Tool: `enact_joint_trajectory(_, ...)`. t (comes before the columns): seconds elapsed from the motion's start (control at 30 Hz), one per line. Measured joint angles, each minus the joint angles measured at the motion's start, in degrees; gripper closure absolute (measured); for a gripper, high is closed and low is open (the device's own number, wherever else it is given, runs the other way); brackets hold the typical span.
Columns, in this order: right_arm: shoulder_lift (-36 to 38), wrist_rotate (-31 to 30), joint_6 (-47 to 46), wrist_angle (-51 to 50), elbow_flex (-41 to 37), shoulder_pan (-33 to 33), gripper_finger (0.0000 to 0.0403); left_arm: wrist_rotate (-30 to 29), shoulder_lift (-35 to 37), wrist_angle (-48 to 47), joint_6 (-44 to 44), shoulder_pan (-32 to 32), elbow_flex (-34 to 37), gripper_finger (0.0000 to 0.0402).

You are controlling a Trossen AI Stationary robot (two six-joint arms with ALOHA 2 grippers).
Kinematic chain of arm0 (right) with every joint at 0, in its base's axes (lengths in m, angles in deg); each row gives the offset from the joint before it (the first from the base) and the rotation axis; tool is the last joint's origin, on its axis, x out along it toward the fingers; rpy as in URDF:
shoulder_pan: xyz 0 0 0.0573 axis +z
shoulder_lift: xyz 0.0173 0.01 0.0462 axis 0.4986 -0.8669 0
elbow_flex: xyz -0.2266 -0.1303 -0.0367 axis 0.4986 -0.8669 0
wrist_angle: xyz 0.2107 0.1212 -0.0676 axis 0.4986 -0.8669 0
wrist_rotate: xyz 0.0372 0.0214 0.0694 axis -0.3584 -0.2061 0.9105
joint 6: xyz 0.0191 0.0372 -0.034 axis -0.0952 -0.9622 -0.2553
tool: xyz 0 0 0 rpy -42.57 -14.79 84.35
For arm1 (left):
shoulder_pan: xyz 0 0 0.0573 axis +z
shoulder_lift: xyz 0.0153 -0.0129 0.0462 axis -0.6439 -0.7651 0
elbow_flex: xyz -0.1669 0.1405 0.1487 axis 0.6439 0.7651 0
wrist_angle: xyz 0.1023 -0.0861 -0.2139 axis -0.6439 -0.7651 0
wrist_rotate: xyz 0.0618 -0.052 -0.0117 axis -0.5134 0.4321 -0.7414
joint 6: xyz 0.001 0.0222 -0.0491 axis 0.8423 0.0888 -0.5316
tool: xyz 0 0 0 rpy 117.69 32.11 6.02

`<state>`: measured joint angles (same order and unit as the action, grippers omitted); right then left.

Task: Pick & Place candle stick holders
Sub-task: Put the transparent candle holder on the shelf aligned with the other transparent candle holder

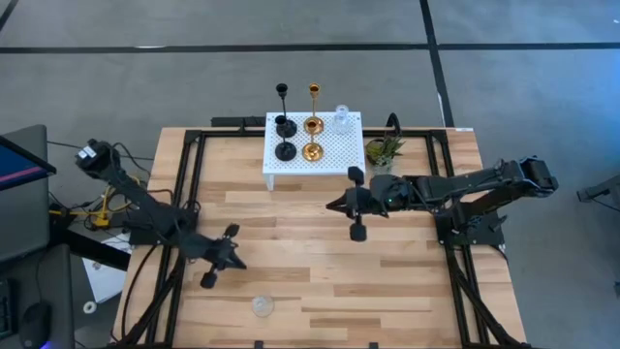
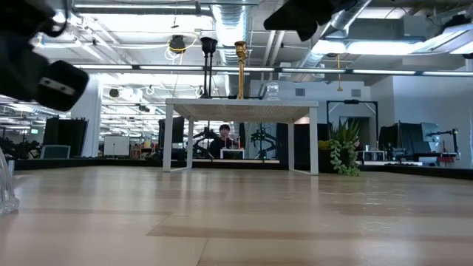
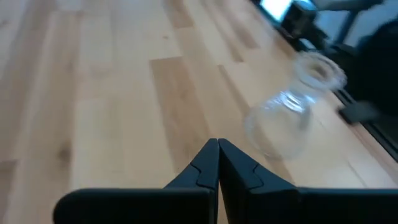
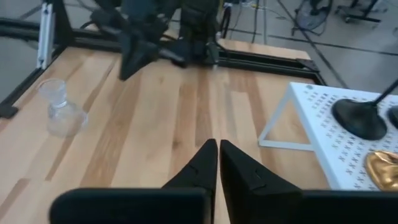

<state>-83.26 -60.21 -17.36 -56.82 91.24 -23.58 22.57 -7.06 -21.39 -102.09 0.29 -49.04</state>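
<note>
Two black holders [image 1: 284, 124] upright at the white stand's left side, two shiny gold holders [image 1: 312, 126] upright just right of them, one clear glass holder [image 1: 341, 119] at the stand's far right, another clear glass holder [image 1: 262, 306] upright on the table's near edge, well apart

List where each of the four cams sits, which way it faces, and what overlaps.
High: overhead, straight down; white perforated stand, both arms.
Low: table-top height, level toward the stand and the room behind; arms overhead.
Left wrist: past the shut left gripper at a clear glass holder on the table.
Right wrist: past the shut right gripper across the table; the other arm beyond.
Shared: the right wrist also sees that glass holder and the stand.
</note>
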Motion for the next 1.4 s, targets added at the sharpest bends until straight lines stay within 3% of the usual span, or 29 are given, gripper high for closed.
enact_joint_trajectory(0.23,0.0,-1.0,-4.7,3.2,0.0,0.1,0.0398,-1.4,0.0,18.2,7.0,-7.4,10.5,0.0397)
enact_joint_trajectory(0.5,0.0,-1.0,-5.6,5.3,0.0,1.2,0.0401,0.7,-4.3,21.9,8.1,-7.9,11.2,0.0396)
enact_joint_trajectory(0.9,0.0,-1.0,-5.6,5.7,0.0,1.9,0.0402,0.7,-22.8,41.3,11.1,-7.9,11.0,0.0395)
enact_joint_trajectory(1.13,0.0,-1.0,-5.6,5.7,0.0,1.9,0.0402,1.0,-34.0,44.7,11.5,-6.6,4.9,0.0395)
enact_joint_trajectory(1.4,0.0,-1.0,-5.6,3.8,0.0,1.9,0.0402,17.6,-41.6,46.6,8.4,-4.5,-1.4,0.0397)
